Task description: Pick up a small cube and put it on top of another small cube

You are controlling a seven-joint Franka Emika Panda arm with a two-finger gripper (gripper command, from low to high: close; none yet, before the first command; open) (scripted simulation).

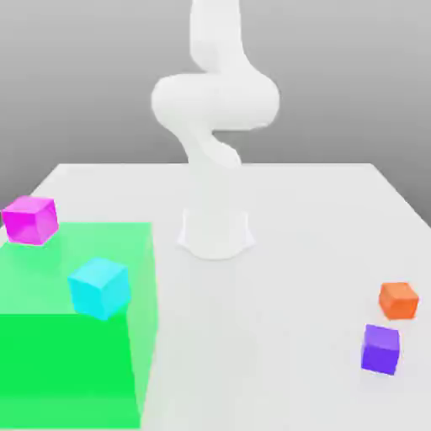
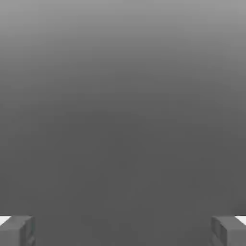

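Observation:
The small violet-purple cube (image 1: 380, 348) rests on the white table near the front of the exterior view's right side. Just behind it, a little further right, sits the small orange cube (image 1: 398, 300); the two stand apart. The white arm rises from its base (image 1: 215, 236) at the table's middle and bends upward out of the picture. In the hand view my gripper (image 2: 123, 230) is open, its two grey fingertips (image 2: 17, 230) standing wide apart with nothing between them, facing a plain grey background.
A green block covers the exterior view's front left of the table. A larger cyan cube (image 1: 99, 288) sits on it, and a larger magenta-pink cube (image 1: 30, 220) at its back corner. The white table (image 1: 278, 337) spreads between base and small cubes.

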